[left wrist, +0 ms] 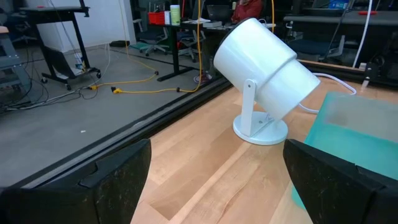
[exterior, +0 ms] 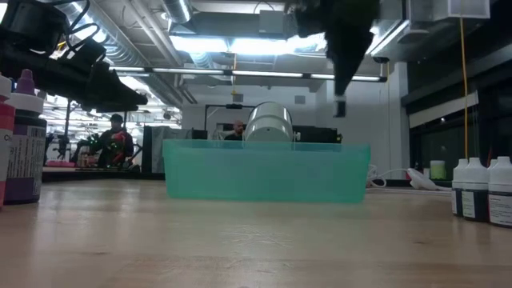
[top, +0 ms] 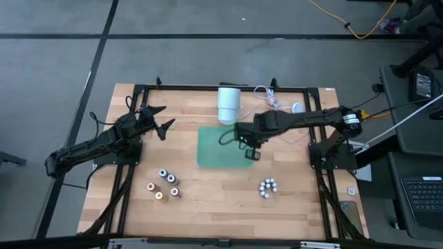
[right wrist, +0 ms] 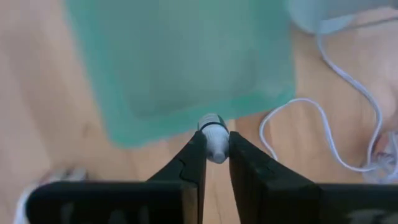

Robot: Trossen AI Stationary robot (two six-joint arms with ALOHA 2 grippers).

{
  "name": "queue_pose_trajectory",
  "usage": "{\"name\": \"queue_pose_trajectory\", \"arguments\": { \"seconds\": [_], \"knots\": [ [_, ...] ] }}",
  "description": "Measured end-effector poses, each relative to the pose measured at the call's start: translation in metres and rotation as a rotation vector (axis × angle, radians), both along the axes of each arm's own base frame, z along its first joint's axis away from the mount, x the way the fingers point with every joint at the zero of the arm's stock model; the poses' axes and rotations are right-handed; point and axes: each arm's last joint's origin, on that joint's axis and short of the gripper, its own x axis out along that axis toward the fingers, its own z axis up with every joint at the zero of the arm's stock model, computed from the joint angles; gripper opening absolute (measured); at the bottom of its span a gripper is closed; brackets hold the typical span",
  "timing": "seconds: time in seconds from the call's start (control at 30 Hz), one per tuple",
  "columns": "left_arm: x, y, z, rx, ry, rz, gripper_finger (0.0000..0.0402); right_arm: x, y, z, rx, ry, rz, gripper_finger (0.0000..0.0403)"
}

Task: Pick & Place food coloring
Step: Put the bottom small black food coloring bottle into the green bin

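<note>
The wooden table (top: 221, 200) carries a green tray (top: 223, 146) at its centre, with a white lamp (top: 229, 104) just beyond its far edge. The right gripper (top: 250, 149) hangs above the tray's right edge, fingers clamped on 1 white-capped bottle (right wrist: 212, 138). The main risk is a release too close to the rim, so the bottle strikes the wall and tips outside. The left gripper (top: 160, 117) waits, fingers apart, at the far left. 5 coloured-cap bottles (top: 165, 185) stand near left, white-capped bottles (top: 268, 187) near right.
</note>
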Motion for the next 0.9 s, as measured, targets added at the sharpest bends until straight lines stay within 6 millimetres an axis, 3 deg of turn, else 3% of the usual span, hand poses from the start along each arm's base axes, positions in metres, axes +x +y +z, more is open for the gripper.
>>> {"name": "queue_pose_trajectory", "arguments": {
  "seconds": [0.37,0.6,0.9],
  "knots": [
    [0.000,0.000,0.000,0.000,0.000,0.000,0.0361,0.027,-0.025,-0.035,0.043,-0.031,-0.310,0.0055],
    [0.000,0.000,0.000,0.000,0.000,0.000,0.0361,0.043,-0.036,-0.061,0.048,-0.021,-0.377,0.0055],
    [0.000,0.000,0.000,0.000,0.000,0.000,0.0361,0.044,-0.051,-0.084,0.049,-0.008,-0.439,0.0055]
  ]
}}
